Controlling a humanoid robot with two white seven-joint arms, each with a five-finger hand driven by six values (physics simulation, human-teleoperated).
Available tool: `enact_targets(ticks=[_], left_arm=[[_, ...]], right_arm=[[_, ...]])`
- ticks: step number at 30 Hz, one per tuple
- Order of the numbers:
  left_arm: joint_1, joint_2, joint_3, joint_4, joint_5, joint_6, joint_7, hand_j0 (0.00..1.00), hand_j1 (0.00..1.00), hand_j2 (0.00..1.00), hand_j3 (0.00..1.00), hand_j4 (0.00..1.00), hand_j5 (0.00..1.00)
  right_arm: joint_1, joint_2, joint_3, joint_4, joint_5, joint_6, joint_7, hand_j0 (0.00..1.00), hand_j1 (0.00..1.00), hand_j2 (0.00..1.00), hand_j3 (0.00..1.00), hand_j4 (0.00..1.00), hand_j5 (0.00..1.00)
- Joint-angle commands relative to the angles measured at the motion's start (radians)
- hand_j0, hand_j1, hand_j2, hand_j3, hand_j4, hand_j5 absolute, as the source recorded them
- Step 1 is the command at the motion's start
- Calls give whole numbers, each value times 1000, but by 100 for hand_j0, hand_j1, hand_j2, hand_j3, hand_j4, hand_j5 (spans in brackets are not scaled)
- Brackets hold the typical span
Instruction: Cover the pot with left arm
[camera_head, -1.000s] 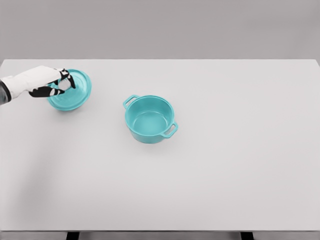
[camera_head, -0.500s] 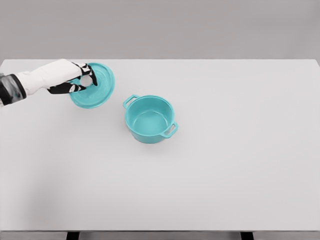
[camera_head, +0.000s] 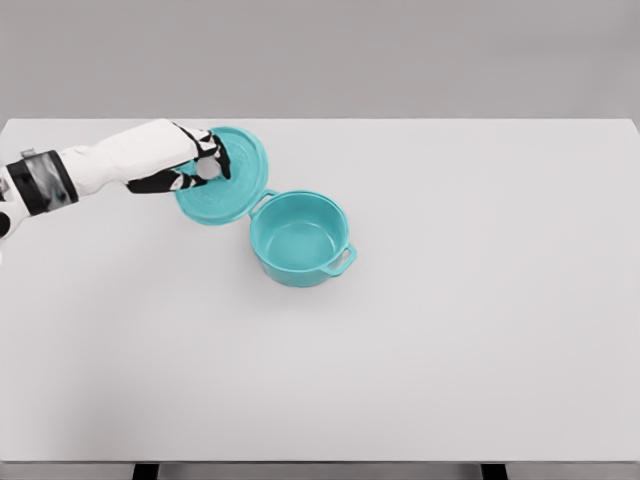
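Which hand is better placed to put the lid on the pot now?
The left hand: it already grips the lid, held beside the open pot. No right hand is in view.

Teal lid (camera_head: 232, 185) tilted, overlapping open teal pot's (camera_head: 298, 240) left handle.

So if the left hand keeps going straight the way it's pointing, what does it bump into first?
The left hand points to the picture's right, gripping the teal lid. Straight on, it would probably pass behind the open pot, with only bare table ahead. The lid's lower edge already overlaps the pot's near handle, though one view leaves depth unclear.
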Motion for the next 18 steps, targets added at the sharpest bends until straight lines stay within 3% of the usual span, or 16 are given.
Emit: enact_targets(ticks=[1, 18], left_arm=[[0, 0, -17, -8, 12, 3, 0, 40, 40, 40, 40, 40, 40], [-11, -108, -86, -2, 0, 3, 0, 40, 40, 40, 40, 40, 40]], right_arm=[[-2, 0, 0, 0, 0, 0, 0, 100, 100, 100, 100, 100, 100], [-2, 0, 0, 0, 0, 0, 0, 100, 100, 100, 100, 100, 100]])
